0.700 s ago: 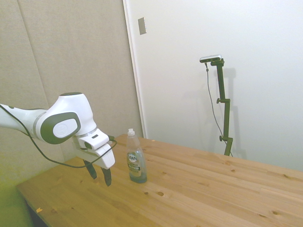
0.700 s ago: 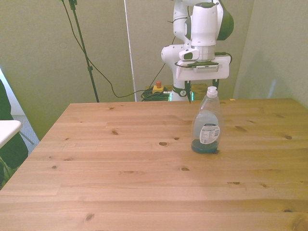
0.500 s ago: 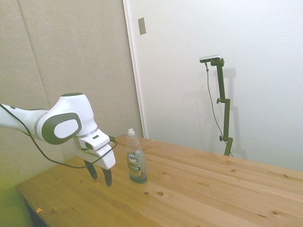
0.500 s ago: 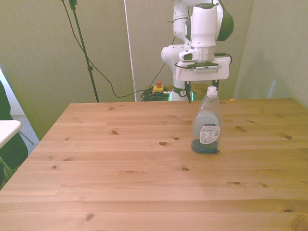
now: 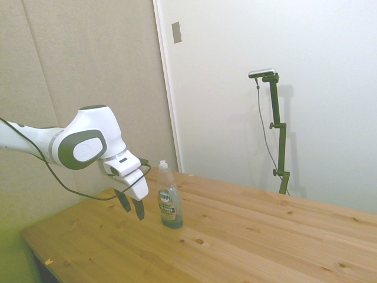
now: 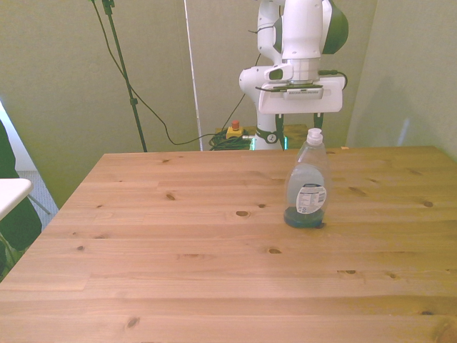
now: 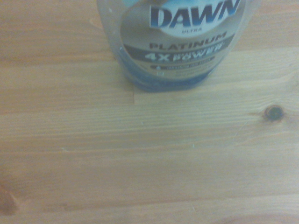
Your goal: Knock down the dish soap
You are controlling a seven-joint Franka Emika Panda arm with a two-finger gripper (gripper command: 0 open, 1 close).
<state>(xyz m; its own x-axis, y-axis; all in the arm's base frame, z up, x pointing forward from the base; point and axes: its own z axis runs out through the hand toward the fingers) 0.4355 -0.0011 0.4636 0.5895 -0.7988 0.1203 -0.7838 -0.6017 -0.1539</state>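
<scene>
The dish soap stands upright on the wooden table. It is a slim clear bottle with a white cap, a little dark liquid at its base and a blue-white label. In the front view the dish soap stands right of the table's middle. My gripper hangs open just beside the bottle, above the table, not touching it. Seen from the front, the gripper sits behind the bottle at cap height. The wrist view shows the dish soap label and base from close by.
The table spreads wide toward the front view's left and the near edge. A small box with a red button and cables lie by the robot's base behind the table. A white object pokes in at the front view's left edge.
The gripper has risen a little, tilted, and shifted closer to the bottle. The bottle has not moved.
</scene>
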